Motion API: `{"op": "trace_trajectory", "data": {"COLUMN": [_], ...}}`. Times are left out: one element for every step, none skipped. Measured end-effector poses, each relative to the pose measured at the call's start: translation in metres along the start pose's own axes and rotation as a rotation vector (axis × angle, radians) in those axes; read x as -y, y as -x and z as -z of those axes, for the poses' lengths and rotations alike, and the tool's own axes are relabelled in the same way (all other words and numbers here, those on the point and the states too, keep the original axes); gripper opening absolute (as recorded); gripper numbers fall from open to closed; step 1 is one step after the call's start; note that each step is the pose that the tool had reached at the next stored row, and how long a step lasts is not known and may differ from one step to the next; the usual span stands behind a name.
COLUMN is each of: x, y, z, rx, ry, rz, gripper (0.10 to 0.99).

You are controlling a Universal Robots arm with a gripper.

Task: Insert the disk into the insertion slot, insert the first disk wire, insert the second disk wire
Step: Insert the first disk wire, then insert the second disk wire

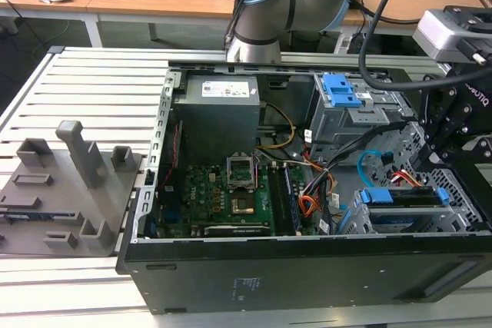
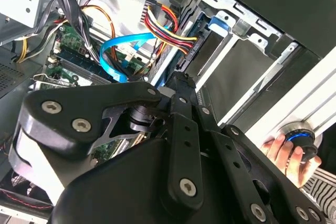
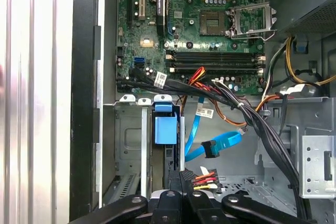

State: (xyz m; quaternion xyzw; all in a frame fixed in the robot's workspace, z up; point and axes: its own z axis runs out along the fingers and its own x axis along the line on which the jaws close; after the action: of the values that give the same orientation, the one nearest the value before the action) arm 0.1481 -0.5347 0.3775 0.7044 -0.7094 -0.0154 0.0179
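The disk [image 1: 406, 198], carrying a blue tab [image 3: 165, 129], sits in the insertion slot [image 1: 461, 217], the low grey perforated cage [image 3: 128, 150]. My gripper [image 1: 423, 167] reaches down into the case at the disk's back end. In both wrist views its fingers [image 3: 174, 182] are closed together, and the red, yellow and black strands of the first disk wire [image 3: 205, 179] come out right beside them [image 2: 168, 27]. The gripper [image 2: 180, 85] looks shut beside that wire's plug. The light-blue second disk wire [image 3: 212, 148] loops loose nearby [image 2: 123, 48], its black plug free.
A taller grey cage with a blue latch [image 1: 342, 90] stands behind the slot. The motherboard [image 1: 223, 190] and black cable bundles [image 3: 231, 100] fill the case. A grey fixture [image 1: 69, 182] lies at the exterior view's left. A hand [image 2: 283, 150] rests by a blue-ringed knob.
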Motion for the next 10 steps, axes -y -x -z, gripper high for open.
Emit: {"op": "trace_trajectory", "data": {"x": [-0.0001, -0.0002, -0.0004, -0.0004, -0.0004, -0.0004, -0.0005, -0.0005, -0.0005, -0.0005], "y": [0.0000, 0.0000, 0.0000, 0.0000, 0.0000, 0.0000, 0.0000, 0.0000, 0.0000, 0.0000], "z": [0.0000, 0.0000, 0.0000, 0.0000, -0.0001, 0.0000, 0.0000, -0.0001, -0.0001, 0.0000], "rx": [0.0001, 0.0001, 0.0001, 0.0001, 0.0001, 0.0001, 0.0001, 0.0001, 0.0001, 0.0001], "ry": [0.000, 0.000, 0.000, 0.000, 0.000, 0.000, 0.000, 0.000, 0.000, 0.000], "rz": [0.000, 0.000, 0.000, 0.000, 0.000, 0.000, 0.000, 0.000, 0.000, 0.000], "gripper": [0.106, 0.106, 0.106, 0.106, 0.106, 0.106, 0.106, 0.106, 0.106, 0.106]}}
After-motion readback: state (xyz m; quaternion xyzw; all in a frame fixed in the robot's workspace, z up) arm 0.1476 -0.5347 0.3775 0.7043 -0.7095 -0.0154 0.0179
